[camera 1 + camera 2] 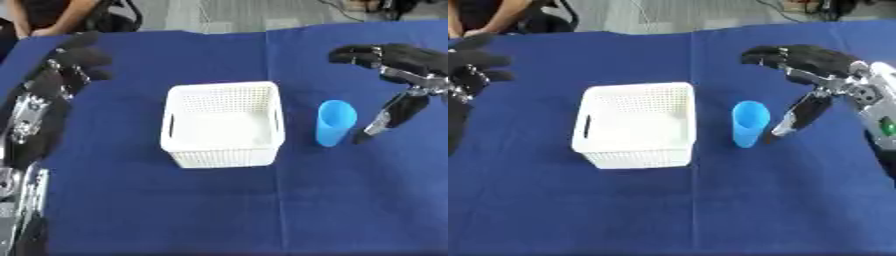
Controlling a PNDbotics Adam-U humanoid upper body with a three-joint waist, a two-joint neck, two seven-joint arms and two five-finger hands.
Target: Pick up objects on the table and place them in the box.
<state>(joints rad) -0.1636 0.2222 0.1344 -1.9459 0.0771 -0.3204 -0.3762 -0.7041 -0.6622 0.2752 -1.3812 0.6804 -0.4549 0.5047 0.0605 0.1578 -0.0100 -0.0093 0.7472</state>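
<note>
A white perforated basket [223, 88] stands in the middle of the blue table, with nothing visible inside it. A light blue cup [334, 122] stands upright just to its right. My right hand [815, 62] hovers open beside the cup on the right. Its thumb points down close to the cup's side, and its fingers arch above and behind the cup without touching it. My left hand [74, 62] is at the far left of the table, well away from the basket, with its fingers open and holding nothing.
A blue cloth [227, 200] covers the whole table, with a wide bare stretch in front of the basket. A person sits beyond the far left edge, not touching anything. My left forearm [26, 145] runs along the left edge.
</note>
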